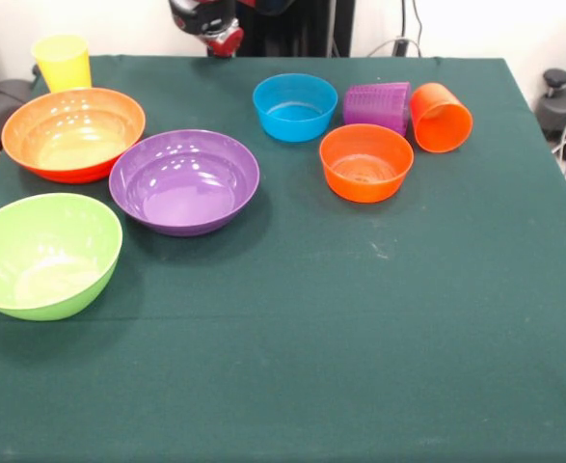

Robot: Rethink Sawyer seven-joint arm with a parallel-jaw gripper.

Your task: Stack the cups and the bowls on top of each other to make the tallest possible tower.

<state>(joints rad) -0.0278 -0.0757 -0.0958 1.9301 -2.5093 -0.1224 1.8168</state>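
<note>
All pieces stand apart on the green table, none stacked. At the far left a yellow cup stands upright behind a large orange bowl. A large purple bowl sits to its right, and a lime green bowl rests nearer, at the left edge. Right of centre are a small blue bowl and a small orange bowl. A ribbed purple cup and an orange cup lie on their sides beside them. The gripper hangs at the top edge, above and away from everything.
The table's right edge runs close to the orange cup. Beyond it stand a black device and cables. Dark cloth stretches bare across the near half of the table.
</note>
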